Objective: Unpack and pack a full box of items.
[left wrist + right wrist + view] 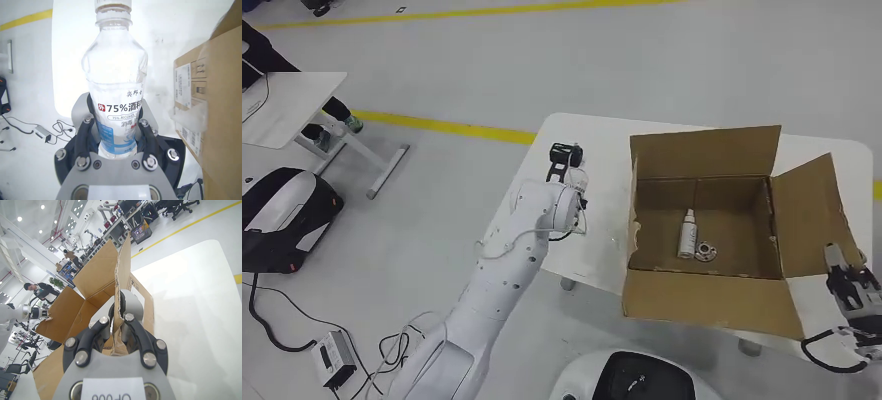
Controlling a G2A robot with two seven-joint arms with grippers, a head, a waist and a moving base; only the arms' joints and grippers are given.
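Two bottles (115, 85) (688, 232) — one box (707, 297) — one fitting (707, 251)

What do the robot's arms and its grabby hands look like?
The left arm is white, with smooth rounded shells and a thin cable along it. The left gripper and right gripper look alike: a silver-grey metal base, black curved bars with round shiny bolts, pale grey fingers, and a white label near the wrist.

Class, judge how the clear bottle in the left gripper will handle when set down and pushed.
The bottle looks partly full, so probably weighty and sloshing. Tall and narrow, it may tip; lying down, likely roll.
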